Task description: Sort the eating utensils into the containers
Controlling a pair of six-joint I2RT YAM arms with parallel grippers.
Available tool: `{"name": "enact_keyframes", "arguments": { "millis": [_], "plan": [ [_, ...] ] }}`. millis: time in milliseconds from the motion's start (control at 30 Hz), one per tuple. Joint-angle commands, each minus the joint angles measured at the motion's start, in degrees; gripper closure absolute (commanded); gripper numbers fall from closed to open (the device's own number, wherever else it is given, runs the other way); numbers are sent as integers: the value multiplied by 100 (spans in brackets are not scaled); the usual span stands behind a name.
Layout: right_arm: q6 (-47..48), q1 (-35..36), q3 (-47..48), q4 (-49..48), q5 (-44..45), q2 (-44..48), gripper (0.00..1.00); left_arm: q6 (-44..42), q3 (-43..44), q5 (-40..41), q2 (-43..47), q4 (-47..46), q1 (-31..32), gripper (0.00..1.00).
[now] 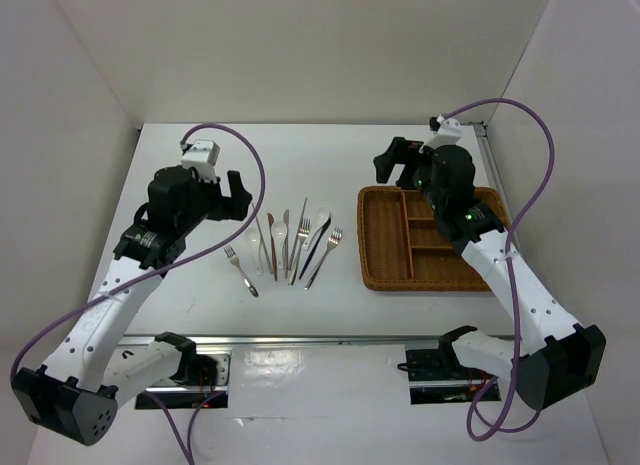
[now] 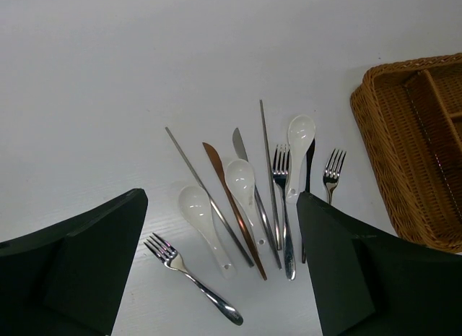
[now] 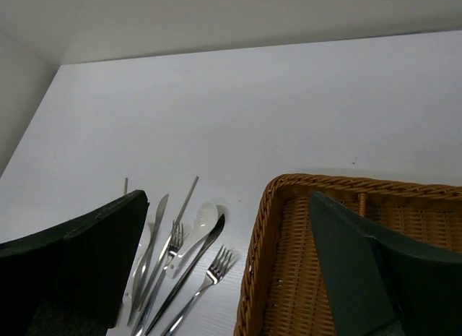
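Top external view: utensils fanned flat on worktop just left of tray, L gripper & R gripper both spread wide, empty; pieces prob. light, stiff, slick, so pinch mid-handle, one at a time.

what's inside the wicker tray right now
No utensils show in it: the wicker tray's long section and the visible parts of the short ones are bare weave. The right arm covers the far short section, so that stays unchecked. The utensils in view lie on the table.
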State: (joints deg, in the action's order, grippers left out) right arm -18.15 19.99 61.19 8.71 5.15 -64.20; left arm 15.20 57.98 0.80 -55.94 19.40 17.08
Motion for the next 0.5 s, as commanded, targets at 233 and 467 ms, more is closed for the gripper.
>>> {"name": "enact_keyframes", "arguments": {
  "millis": [233, 467],
  "plan": [
    [-215, -30, 200, -9, -917, 48, 0, 132, 284, -159, -74, -156, 6, 0],
    [-487, -30, -71, -97, -1726, -66, 0, 106, 531, -528, -566, 143, 6, 0]
  ]
}}
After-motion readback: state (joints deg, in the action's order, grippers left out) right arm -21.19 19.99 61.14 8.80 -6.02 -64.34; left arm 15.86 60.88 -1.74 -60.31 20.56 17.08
